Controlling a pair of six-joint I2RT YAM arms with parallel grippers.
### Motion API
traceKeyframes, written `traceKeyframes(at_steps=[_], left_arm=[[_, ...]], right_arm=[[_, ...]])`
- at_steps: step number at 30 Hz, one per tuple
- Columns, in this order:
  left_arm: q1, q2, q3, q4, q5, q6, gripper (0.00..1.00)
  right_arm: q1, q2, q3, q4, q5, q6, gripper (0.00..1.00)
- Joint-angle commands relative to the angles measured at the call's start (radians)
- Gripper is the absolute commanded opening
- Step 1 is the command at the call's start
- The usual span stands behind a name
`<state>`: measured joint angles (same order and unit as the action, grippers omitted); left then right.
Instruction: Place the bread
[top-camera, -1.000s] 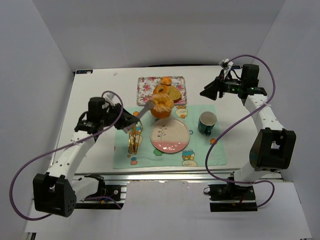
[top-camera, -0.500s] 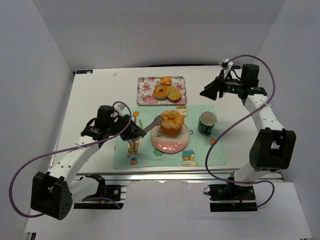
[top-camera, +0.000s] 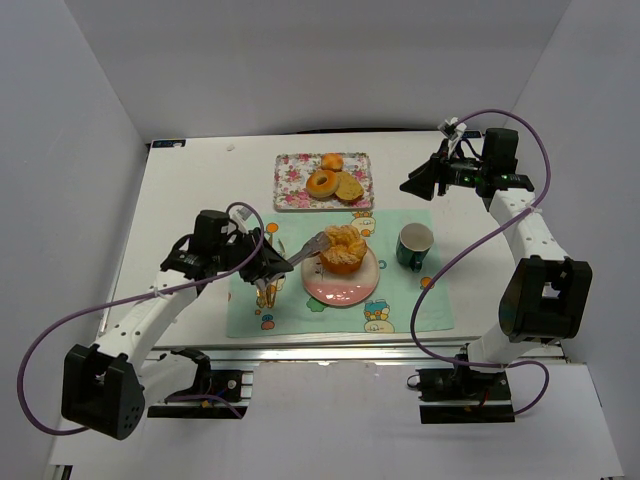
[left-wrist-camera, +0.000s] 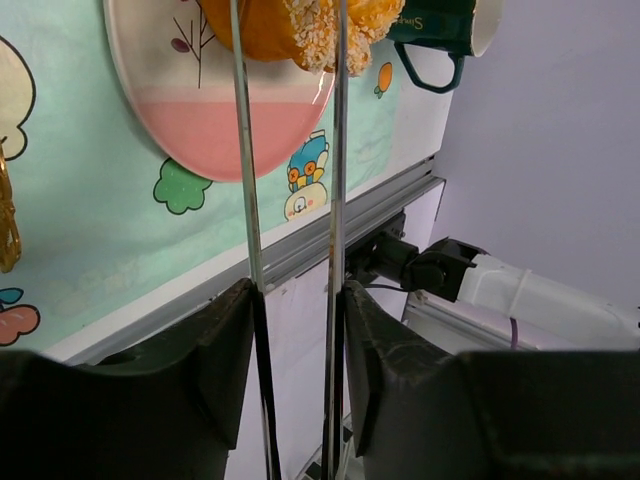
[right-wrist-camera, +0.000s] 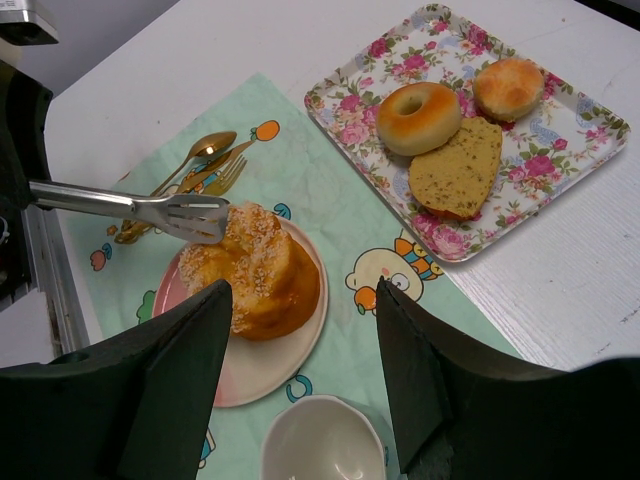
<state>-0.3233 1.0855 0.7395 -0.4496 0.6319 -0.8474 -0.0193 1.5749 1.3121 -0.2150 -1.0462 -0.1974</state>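
White arms (top-camera: 135, 318), black joints (purple cables (top-camera: 500, 111) trailing alongside).

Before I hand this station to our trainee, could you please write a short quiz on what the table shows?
1. True or false: the tall golden-orange swirled bun sits on the round pink-and-white plate.
2. What does the left gripper grip? A silver metal tongs; B gold spoon; C dark green mug.
3. How many baked items lie on the rectangular floral tray?
Key: 1 true; 2 A; 3 three.
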Motion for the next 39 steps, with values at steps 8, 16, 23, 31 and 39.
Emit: traceKeyframes(at_steps=[8, 16, 23, 31, 39], left_arm=[[-0.003, -0.044, 0.101, -0.101, -0.049, 0.085, 0.52], [0.009, -0.025, 0.199, -0.205, -0.15, 0.139, 0.51], [0.091, -0.026, 0.281, -0.267, -0.193, 0.203, 0.36], [0.178, 0.036, 0.259, -0.198, -0.607, 0.471, 0.05], [0.245, 0.175, 0.0, 0.294, -0.714, 0.913, 0.0]], right_arm=[[-0.005, -0.018, 0.012, 0.012, -0.014, 0.009, 0.64], [-0.005, -0.019, 0.01, 0.008, -0.018, 0.001, 0.64], [-0.002, -0.024, 0.007, 0.002, -0.021, -0.016, 0.64], [0.016, -0.038, 0.004, -0.047, -0.005, -0.108, 0.65], [0.018, -0.039, 0.041, -0.15, -0.008, -0.214, 0.65]])
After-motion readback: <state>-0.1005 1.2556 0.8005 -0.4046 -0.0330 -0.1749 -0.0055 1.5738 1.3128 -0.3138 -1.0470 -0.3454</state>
